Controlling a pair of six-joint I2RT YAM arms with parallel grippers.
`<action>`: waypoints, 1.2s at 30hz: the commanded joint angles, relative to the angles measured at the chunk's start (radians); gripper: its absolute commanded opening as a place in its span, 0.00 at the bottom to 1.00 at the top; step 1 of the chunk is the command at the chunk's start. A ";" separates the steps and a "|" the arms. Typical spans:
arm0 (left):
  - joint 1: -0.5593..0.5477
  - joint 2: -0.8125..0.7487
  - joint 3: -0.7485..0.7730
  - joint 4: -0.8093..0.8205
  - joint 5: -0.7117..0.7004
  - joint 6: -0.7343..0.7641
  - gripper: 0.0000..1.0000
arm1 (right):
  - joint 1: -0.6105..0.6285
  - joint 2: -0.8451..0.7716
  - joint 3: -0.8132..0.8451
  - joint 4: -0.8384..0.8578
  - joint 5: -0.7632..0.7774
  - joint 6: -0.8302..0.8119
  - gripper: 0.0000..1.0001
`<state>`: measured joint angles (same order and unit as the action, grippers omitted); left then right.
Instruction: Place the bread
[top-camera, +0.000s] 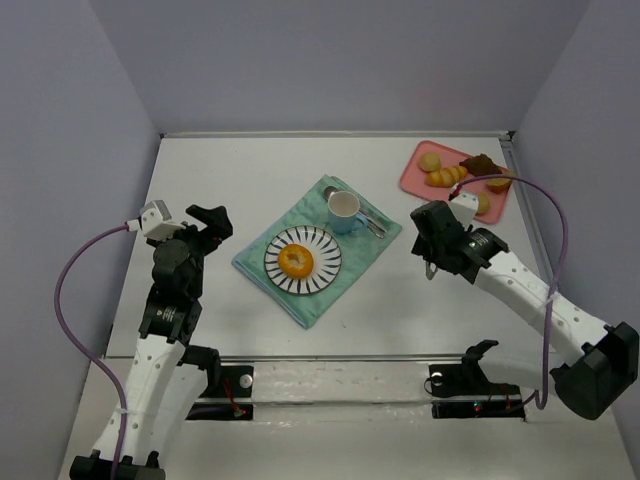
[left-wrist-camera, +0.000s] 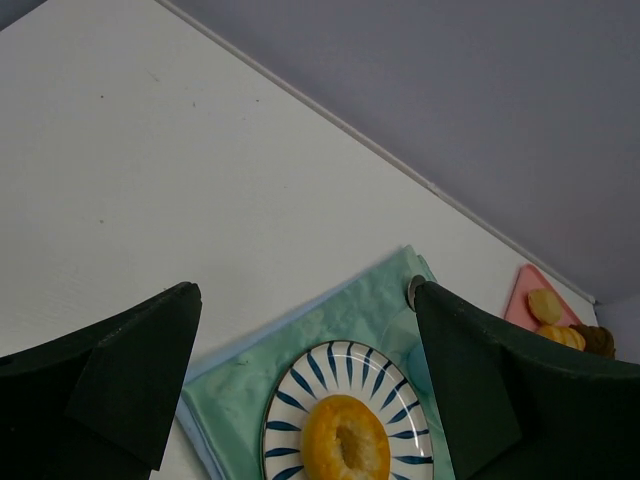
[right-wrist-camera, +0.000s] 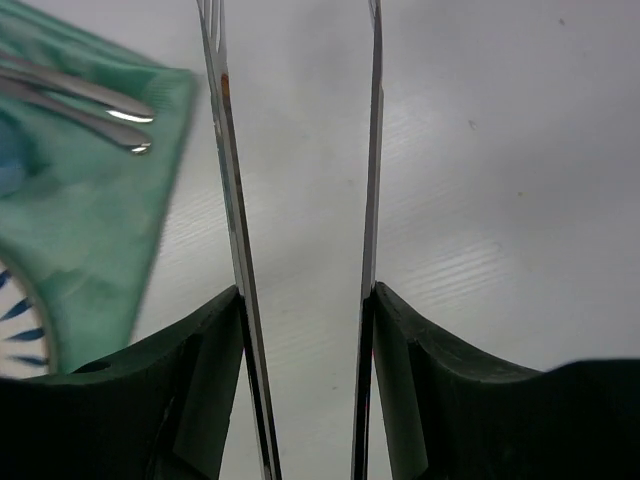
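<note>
Thin metal tongs (right-wrist-camera: 232, 200), blades apart, are clamped in the right gripper (right-wrist-camera: 305, 400) over the white table (right-wrist-camera: 500, 200). Left gripper (left-wrist-camera: 305, 300) stands wide open; the bread (top-camera: 296, 261) lies on the striped plate (top-camera: 326, 255).

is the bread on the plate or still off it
On the plate: the bread lies centred on the striped plate.

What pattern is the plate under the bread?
Plate: white with blue radial stripes; best in top view.

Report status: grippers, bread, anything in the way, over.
Left gripper open, empty. Right gripper shut on tongs, nothing between the blades. Bread sits on striped plate. Cup beside plate, clear of bread.
</note>
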<state>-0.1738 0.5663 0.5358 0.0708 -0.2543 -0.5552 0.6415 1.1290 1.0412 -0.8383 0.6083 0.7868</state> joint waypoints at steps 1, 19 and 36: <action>0.003 -0.002 -0.008 0.044 -0.005 0.003 0.99 | -0.123 0.026 -0.128 0.086 -0.025 0.075 0.56; 0.003 -0.011 -0.008 0.035 -0.010 0.000 0.99 | -0.155 0.091 -0.308 0.156 -0.194 0.091 1.00; 0.005 0.001 -0.002 0.034 -0.022 0.001 0.99 | -0.155 -0.348 -0.075 0.076 0.189 0.031 1.00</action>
<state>-0.1734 0.5652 0.5339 0.0700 -0.2626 -0.5575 0.4911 0.8337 0.9611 -0.7547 0.6613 0.8078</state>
